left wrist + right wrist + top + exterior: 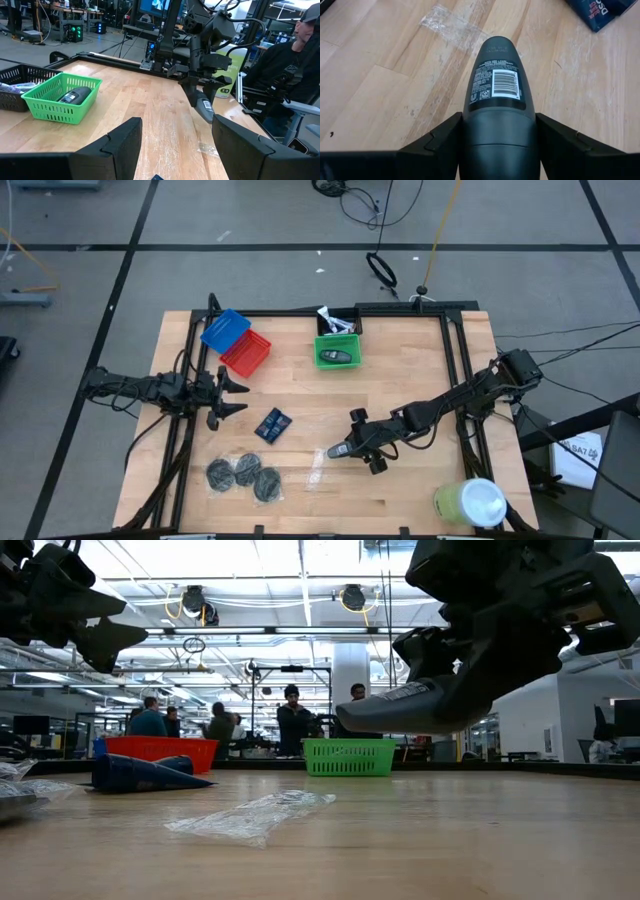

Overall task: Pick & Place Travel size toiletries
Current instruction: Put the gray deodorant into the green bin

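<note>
Right claw (352, 448) clamped on a dark grey oval piece (499, 95), held off the table (400, 395); low view shows the piece (420, 705) in the air, tilted nose-down. Barcode label faces up in the right wrist view, fingers (440, 142) pressing both sides. Landmark: green basket (337, 350) at the table's far edge. The held piece sits well on the near side of the basket, about under it in the high view, just beside a clear wrapper scrap (318, 470) on the wood.

Second oval piece (333, 356) lies inside the green basket, also seen in the left wrist view (74, 94). White-silver tubes (330, 320) are in a black bin (352, 320) touching the basket's far side.

Red basket (246, 353) and blue basket (224, 328) stand left of the green basket, touching each other. Dark blue packets (272, 424) lie flat, near-left of the green basket, between it and the three grey discs (243, 475). Discs are clustered, touching, well apart from the basket toward the near-left corner.

Yellow-green cylinder (470, 502) with white top sits far from the basket at the near-right corner.

Left claw (232, 396) wide, empty, hovering left of the packets, fingers (115, 145) spread in the left wrist view.

People stand in the room behind the table in the low view (292, 720).
</note>
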Controlling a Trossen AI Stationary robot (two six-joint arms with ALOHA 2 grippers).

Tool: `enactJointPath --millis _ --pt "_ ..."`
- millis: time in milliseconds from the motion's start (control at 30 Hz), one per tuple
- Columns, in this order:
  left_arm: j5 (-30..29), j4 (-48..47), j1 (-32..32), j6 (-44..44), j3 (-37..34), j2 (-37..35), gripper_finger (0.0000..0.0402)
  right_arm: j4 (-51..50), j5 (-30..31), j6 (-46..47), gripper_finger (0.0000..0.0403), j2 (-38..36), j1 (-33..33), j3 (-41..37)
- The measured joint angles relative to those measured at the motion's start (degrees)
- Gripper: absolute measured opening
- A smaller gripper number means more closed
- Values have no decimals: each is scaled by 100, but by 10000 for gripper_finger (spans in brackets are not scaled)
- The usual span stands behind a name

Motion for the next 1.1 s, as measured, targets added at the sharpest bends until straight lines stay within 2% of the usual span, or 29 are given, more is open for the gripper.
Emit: enactJointPath --millis 633,733,1100 --pt "0 0 0 0 0 -1 237 -1 7 -122 207 2 -2 0" --pt "0 0 0 0 0 -1 237 -3 166 -176 207 2 -13 0" --pt "0 0 0 0 0 -1 237 -136 282 -136 207 4 -278 -148"
